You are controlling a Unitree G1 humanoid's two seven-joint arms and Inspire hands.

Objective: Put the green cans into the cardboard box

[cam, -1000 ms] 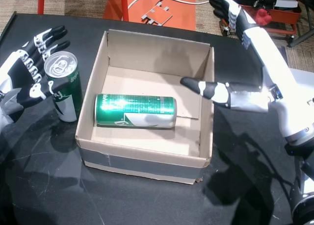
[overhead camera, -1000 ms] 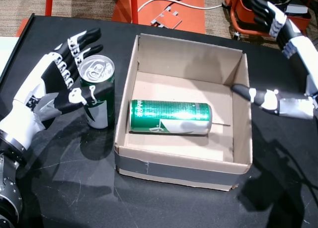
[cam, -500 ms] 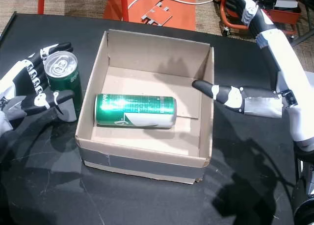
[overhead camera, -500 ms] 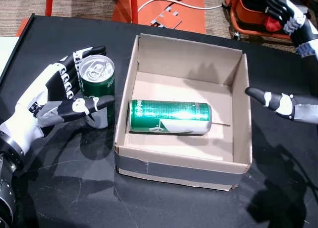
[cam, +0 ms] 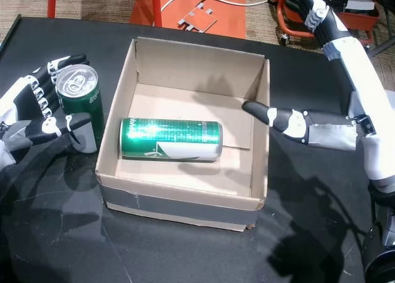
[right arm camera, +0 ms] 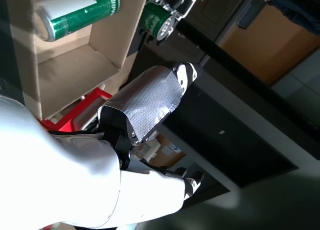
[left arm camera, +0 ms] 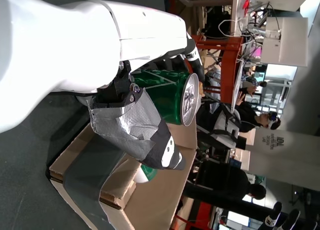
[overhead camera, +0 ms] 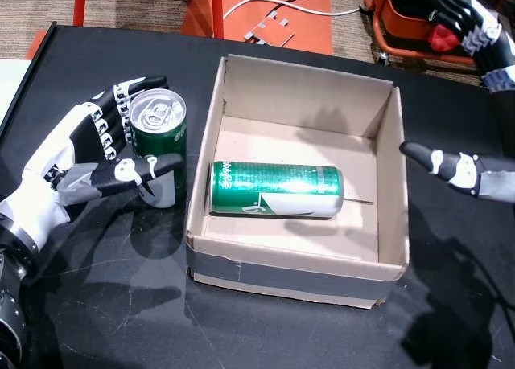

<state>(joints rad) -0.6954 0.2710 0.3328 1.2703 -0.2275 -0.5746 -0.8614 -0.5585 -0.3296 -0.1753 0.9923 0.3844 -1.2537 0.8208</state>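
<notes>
**Left hand around the standing can, one can in the box**

In a head view, the open brown cardboard box (overhead camera: 386,184) sits on the black table (overhead camera: 105,305). One green metal can (overhead camera: 276,190) lies on its side inside. A second green can (overhead camera: 159,148) stands upright just left of the box, and the left hand (overhead camera: 92,156) wraps it, fingers behind, thumb in front. The right hand (overhead camera: 471,88) is spread open, holding nothing, beside the box's right wall.

In the left wrist view, the taped thumb (left arm camera: 145,135) lies against this can (left arm camera: 167,97).

In the right wrist view, the lying can (right arm camera: 77,12) shows in the box.

Robotics lab/workshop: black desk (overhead camera: 121,305), orange equipment frames (overhead camera: 265,7) w/ cable on carpet, people (left arm camera: 250,120) at workstations w/ monitors behind.
</notes>
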